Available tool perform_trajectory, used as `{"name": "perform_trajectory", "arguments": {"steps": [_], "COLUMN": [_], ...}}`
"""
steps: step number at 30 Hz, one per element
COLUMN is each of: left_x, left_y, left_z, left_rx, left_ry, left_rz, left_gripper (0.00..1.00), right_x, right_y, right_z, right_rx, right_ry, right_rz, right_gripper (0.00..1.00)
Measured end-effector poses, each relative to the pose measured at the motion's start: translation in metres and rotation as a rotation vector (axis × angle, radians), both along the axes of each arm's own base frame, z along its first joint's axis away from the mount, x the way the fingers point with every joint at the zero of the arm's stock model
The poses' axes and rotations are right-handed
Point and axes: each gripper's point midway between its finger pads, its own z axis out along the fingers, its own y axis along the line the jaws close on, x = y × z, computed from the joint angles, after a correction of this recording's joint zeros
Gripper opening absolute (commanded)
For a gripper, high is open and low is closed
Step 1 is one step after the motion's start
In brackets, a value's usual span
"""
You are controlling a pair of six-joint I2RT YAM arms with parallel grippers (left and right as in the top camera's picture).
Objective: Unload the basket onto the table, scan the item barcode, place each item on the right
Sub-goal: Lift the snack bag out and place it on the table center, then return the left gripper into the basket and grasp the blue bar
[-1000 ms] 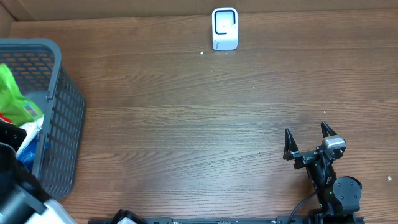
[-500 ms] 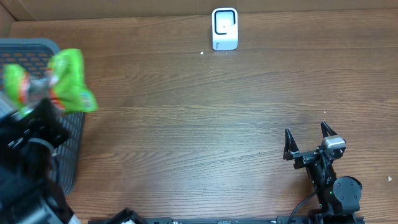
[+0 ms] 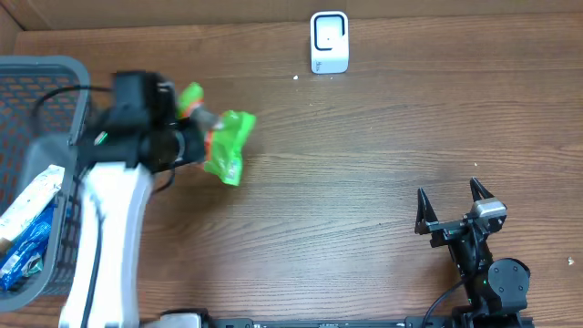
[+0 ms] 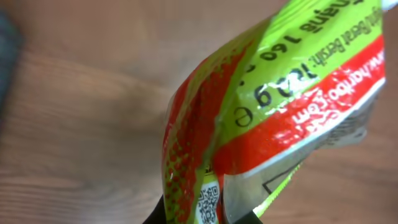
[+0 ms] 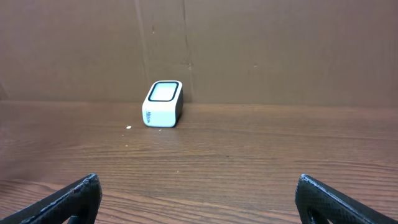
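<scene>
The item is a green and red snack bag, hanging above the table right of the basket. My left gripper is shut on it. In the left wrist view the bag fills the frame, with a QR code near the jaws; the left gripper pinches its lower edge. A white barcode scanner stands at the back edge of the table, also seen in the right wrist view as the scanner. My right gripper rests open at the front right, and the right gripper holds nothing.
A grey mesh basket stands at the left edge with white and blue packets inside. A brown cardboard wall runs along the back of the wooden table.
My left arm has lifted the green bag out of the basket and swung it right, over the table. The right arm has not moved.
</scene>
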Motion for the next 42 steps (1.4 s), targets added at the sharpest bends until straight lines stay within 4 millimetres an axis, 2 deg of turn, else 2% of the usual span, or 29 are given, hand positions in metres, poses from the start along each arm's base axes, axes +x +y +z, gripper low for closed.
{"name": "perform_trajectory", "arguments": {"steps": [2, 7, 10, 12, 15, 16, 19, 20, 23, 26, 29, 32, 34, 38, 39, 40, 42], "left_x": [0.008, 0.014, 0.011, 0.013, 0.020, 0.022, 0.022, 0.022, 0.021, 0.019, 0.015, 0.021, 0.030, 0.052, 0.053, 0.056, 0.053], "left_y": [-0.014, -0.051, -0.069, -0.084, -0.101, -0.105, -0.116, -0.117, -0.120, -0.120, -0.119, -0.119, -0.117, -0.097, -0.094, -0.083, -0.064], "left_z": [-0.037, -0.105, -0.130, -0.138, -0.137, -0.136, -0.134, -0.134, -0.133, -0.131, -0.119, -0.086, -0.056, 0.027, 0.038, 0.061, 0.092], "left_rx": [-0.009, -0.059, -0.089, -0.125, -0.162, -0.168, -0.175, -0.174, -0.170, -0.168, -0.170, -0.166, -0.149, -0.040, -0.028, 0.010, 0.049], "left_ry": [0.123, 0.329, 0.404, 0.402, 0.348, 0.332, 0.298, 0.294, 0.282, 0.286, 0.312, 0.306, 0.271, 0.126, 0.108, 0.059, 0.013], "left_rz": [-0.031, -0.127, -0.213, -0.296, -0.408, -0.435, -0.526, -0.541, -0.587, -0.607, -0.611, -0.608, -0.603, -0.530, -0.506, -0.469, -0.378], "left_gripper": [0.04, 0.04, 0.04, 0.04, 0.04, 0.10, 0.54, 0.61, 0.73, 0.73, 0.73, 0.74, 0.74, 0.78, 0.78, 0.79, 0.79], "right_x": [0.000, 0.000, 0.000, 0.000, 0.000, 0.000, 0.000, 0.000, 0.000, 0.000, 0.000, 0.000, 0.000, 0.000, 0.000, 0.000, 0.000], "right_y": [0.000, 0.000, 0.000, 0.000, 0.000, 0.000, 0.000, 0.000, 0.000, 0.000, 0.000, 0.000, 0.000, 0.000, 0.000, 0.000, 0.000], "right_z": [0.000, 0.000, 0.000, 0.000, 0.000, 0.000, 0.000, 0.000, 0.000, 0.000, 0.000, 0.000, 0.000, 0.000, 0.000, 0.000, 0.000], "right_rx": [0.000, 0.000, 0.000, 0.000, 0.000, 0.000, 0.000, 0.000, 0.000, 0.000, 0.000, 0.000, 0.000, 0.000, 0.000, 0.000, 0.000], "right_ry": [-0.001, 0.000, 0.000, 0.000, 0.000, 0.000, 0.000, 0.000, 0.000, 0.000, 0.000, 0.000, 0.000, 0.000, 0.000, 0.001, 0.000], "right_rz": [0.000, 0.000, 0.000, 0.000, 0.000, 0.000, 0.000, 0.000, 0.000, 0.000, 0.001, 0.000, 0.000, 0.000, 0.000, 0.000, 0.000], "right_gripper": [1.00, 1.00, 1.00, 1.00, 1.00, 1.00, 1.00, 1.00, 1.00, 1.00, 1.00, 1.00, 1.00, 1.00, 1.00, 1.00, 1.00]}}
